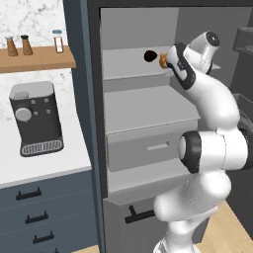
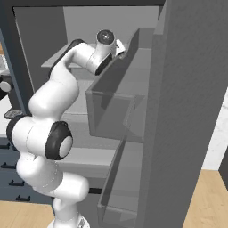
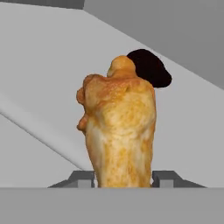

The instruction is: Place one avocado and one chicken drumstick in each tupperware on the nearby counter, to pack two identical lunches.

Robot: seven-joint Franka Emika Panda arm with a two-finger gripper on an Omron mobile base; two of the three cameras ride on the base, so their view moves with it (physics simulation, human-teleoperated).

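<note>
A golden-brown chicken drumstick (image 3: 120, 131) stands between my gripper's (image 3: 123, 179) two dark tips, which are shut against its sides. Right behind it a black avocado (image 3: 151, 68) lies on the grey fridge shelf (image 3: 43, 65). In the left base view the arm reaches into the open fridge. The hand is at the upper shelf, with the drumstick (image 1: 162, 60) at its tip and the avocado (image 1: 149, 56) just to its left. The white counter (image 1: 49, 163) lies left of the fridge. Each tupperware is out of view.
A black coffee machine (image 1: 35, 118) stands on the counter under a wooden wall shelf (image 1: 37, 58) with bottles. Below the hand are lower fridge shelves and a grey drawer (image 1: 148, 148). The open fridge door (image 2: 187, 111) with its bins (image 2: 113, 116) stands close on the arm's right.
</note>
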